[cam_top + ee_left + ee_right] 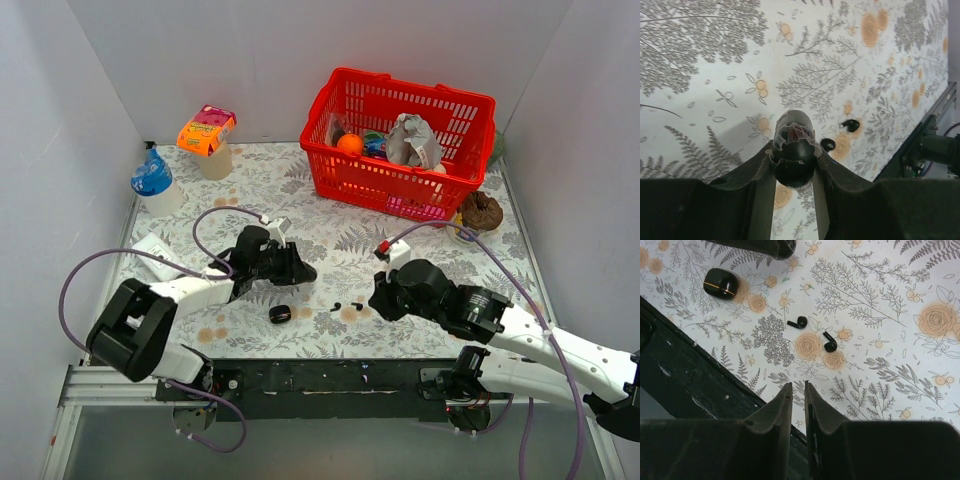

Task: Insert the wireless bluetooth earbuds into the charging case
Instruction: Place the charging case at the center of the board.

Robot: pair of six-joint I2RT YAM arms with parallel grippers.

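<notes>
2 tiny black stemmed earbuds [815,332] lie loose; left hand [794,150] grips a dark object, right hand [798,390] narrow.

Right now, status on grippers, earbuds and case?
Left gripper shut on dark object; black oval case closed on the table. Right gripper nearly shut, empty. Two tiny black plastic earbuds on floral tablecloth. Nothing blocking.

We see bright, even overhead light and soft shadows throughout. In both wrist views the near dark fingers [782,415] blur; the floral cloth [880,315] stays sharp.
</notes>
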